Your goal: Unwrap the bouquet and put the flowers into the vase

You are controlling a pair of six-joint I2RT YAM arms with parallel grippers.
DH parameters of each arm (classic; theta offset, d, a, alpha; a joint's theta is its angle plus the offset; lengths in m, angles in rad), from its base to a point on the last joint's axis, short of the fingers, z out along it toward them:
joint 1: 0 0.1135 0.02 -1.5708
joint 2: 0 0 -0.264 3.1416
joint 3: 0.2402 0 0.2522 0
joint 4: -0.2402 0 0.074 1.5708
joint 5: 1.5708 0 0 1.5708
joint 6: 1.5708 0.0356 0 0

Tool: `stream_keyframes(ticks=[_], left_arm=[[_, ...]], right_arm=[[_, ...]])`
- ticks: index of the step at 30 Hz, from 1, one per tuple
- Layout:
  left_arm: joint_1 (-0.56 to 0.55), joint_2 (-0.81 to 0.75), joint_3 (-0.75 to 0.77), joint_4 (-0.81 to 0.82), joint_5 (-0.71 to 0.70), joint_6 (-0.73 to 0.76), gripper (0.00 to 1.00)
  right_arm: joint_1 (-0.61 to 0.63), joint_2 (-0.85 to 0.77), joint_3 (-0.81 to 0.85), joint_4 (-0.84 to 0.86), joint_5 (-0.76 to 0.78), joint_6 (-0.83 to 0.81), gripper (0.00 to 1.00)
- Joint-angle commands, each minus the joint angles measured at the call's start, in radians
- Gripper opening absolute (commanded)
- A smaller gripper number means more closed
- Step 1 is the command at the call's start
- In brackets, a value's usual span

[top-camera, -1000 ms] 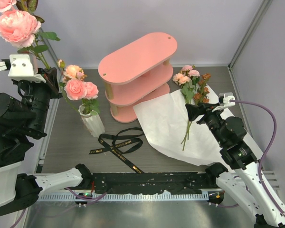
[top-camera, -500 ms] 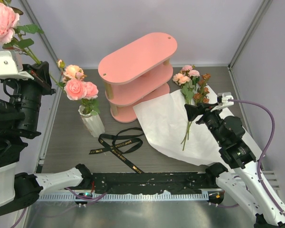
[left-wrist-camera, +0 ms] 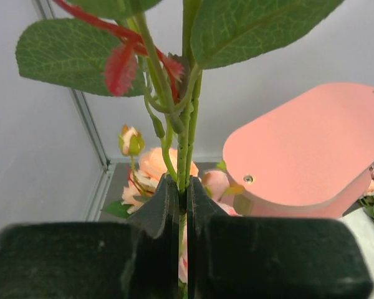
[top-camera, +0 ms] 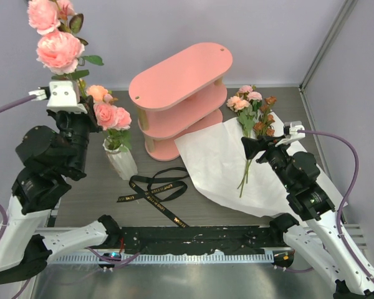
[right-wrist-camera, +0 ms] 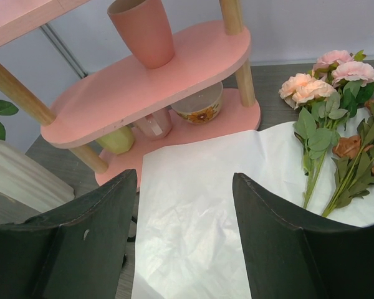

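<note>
Left gripper (left-wrist-camera: 182, 196): clenched on a rose stem (left-wrist-camera: 186, 143), upper left.
Right gripper (right-wrist-camera: 182, 187): fingers spread, holding nothing, over white paper (top-camera: 218, 162).
Vase (top-camera: 123, 163): left of centre, roses (top-camera: 109, 116) inside.

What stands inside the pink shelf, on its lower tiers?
In the pink shelf, a pink cup stands on the middle tier. On the bottom tier: a patterned bowl, a pinkish glass, a yellow-green cup. The middle tier partly covers them.
</note>
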Motion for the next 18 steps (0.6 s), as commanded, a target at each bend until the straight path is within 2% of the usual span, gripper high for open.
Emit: stream_keyframes(ticks=[1,9,18], left_arm=[[0.002,-0.051,-0.168,0.198,-0.068,-0.024,0.0],[0.002,-0.128,-0.41,0.404,-0.176,0.017,0.0],[0.005,-0.161,-0.55,0.498,-0.247,0.084,0.0]], right_arm=[[0.003,-0.002,-0.003,0.051,-0.007,0.013,0.68],[0.002,0.007,-0.008,0.052,-0.014,0.016,0.68],[0.003,0.018,-0.014,0.06,-0.027,0.028,0.68]])
